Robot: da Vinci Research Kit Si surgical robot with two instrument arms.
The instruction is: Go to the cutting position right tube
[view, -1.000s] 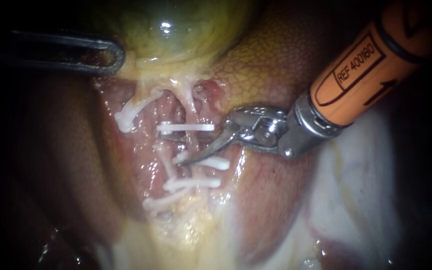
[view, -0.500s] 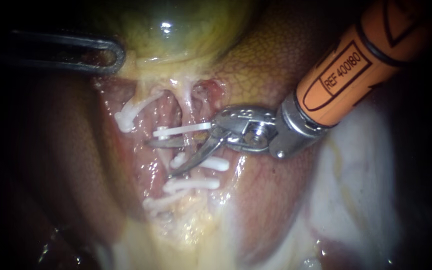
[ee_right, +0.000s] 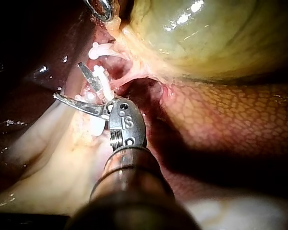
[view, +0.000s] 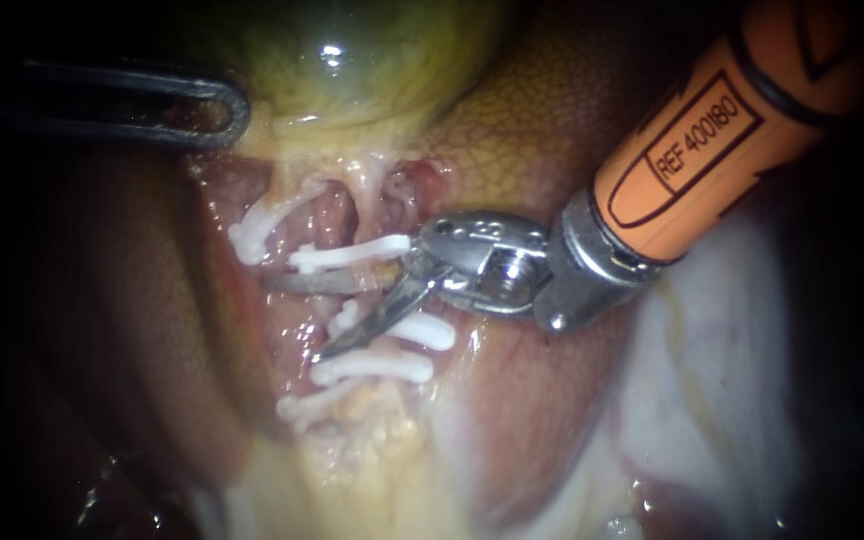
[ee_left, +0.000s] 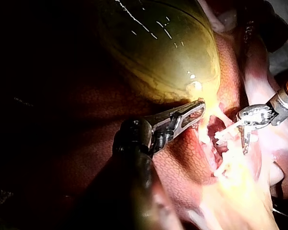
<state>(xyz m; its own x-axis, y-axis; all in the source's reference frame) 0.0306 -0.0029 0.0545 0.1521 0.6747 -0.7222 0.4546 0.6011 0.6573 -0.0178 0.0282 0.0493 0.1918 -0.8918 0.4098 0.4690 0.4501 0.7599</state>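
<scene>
The right instrument (view: 292,318) reaches across the liver (view: 542,130) with its blades spread wide. They straddle the right tube (view: 374,205) just below the uppermost clip (view: 350,255) and above the next clip (view: 422,330), without closing on it. The left instrument (view: 238,112) has its jaws pinching the gallbladder (view: 352,60) at its lower edge.

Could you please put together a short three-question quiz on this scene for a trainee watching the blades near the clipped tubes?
1. True or false: the right instrument has its jaws shut.
2. What runs between its two blades? A. the right tube B. the liver C. a needle
3. Fill in: in the endoscope view, the greenish sac above the white clips is the ____.
Key: 1 false, a gap shows between them; 2 A; 3 gallbladder.
</scene>
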